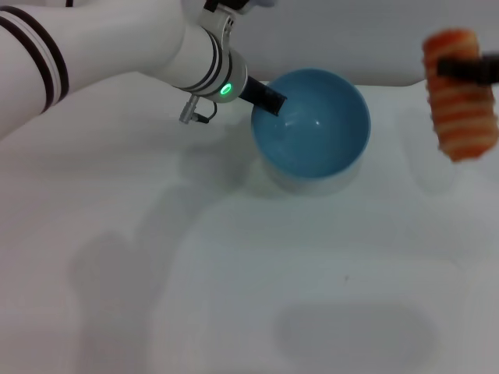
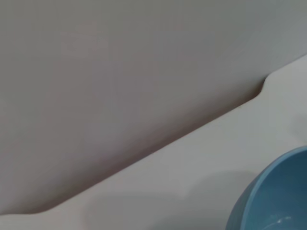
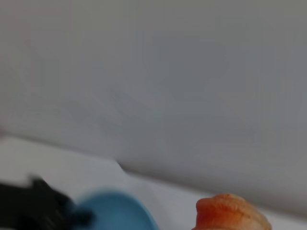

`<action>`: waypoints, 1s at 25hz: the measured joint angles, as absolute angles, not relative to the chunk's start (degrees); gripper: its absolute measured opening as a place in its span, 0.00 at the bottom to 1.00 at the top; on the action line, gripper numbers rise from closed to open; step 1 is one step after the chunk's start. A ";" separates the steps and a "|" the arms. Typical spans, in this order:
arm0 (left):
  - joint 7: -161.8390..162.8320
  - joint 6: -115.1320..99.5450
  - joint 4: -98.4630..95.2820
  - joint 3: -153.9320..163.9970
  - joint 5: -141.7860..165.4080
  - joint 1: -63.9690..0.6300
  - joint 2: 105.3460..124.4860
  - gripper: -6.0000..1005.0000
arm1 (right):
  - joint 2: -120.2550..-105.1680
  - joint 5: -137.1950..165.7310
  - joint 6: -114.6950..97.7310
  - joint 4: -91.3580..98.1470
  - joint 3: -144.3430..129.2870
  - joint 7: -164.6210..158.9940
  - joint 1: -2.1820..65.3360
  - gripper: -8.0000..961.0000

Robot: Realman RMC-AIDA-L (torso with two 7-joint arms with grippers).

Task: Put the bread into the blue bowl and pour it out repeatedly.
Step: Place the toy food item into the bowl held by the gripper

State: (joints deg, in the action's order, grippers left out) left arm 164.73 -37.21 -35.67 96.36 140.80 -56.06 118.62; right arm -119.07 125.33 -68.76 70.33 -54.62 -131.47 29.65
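Observation:
The blue bowl stands on the white table, empty. My left gripper is shut on the bowl's left rim. The bowl's edge also shows in the left wrist view and the right wrist view. The bread, orange-brown with pale stripes, hangs upright in the air to the right of the bowl, held near its top by my right gripper, which is closing on it. The bread's top end shows in the right wrist view.
The white table stretches in front of the bowl. A grey wall stands behind the table's far edge.

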 joint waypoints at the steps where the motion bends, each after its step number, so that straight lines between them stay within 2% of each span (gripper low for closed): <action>1: 164.73 -37.40 -35.67 96.82 140.80 -56.08 118.67 0.00 | -119.09 123.58 -69.32 72.08 -54.80 -131.15 29.80 0.46; 5: 164.77 -38.52 -36.06 98.76 139.30 -56.19 118.93 0.00 | -118.95 116.15 -69.52 73.22 -55.69 -127.09 31.65 0.42; 13: 164.55 -39.05 -36.36 102.87 133.52 -56.56 118.82 0.00 | -118.88 110.32 -62.04 60.33 -65.48 -119.08 35.75 0.35; 25: 164.37 -38.49 -36.84 102.92 132.64 -56.19 118.69 0.00 | -118.97 110.02 -54.37 51.55 -75.41 -118.70 37.21 0.27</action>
State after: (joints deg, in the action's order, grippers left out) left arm 164.37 -38.49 -36.84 102.92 132.64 -56.19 118.69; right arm -118.97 110.02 -54.37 51.55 -75.41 -118.70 37.21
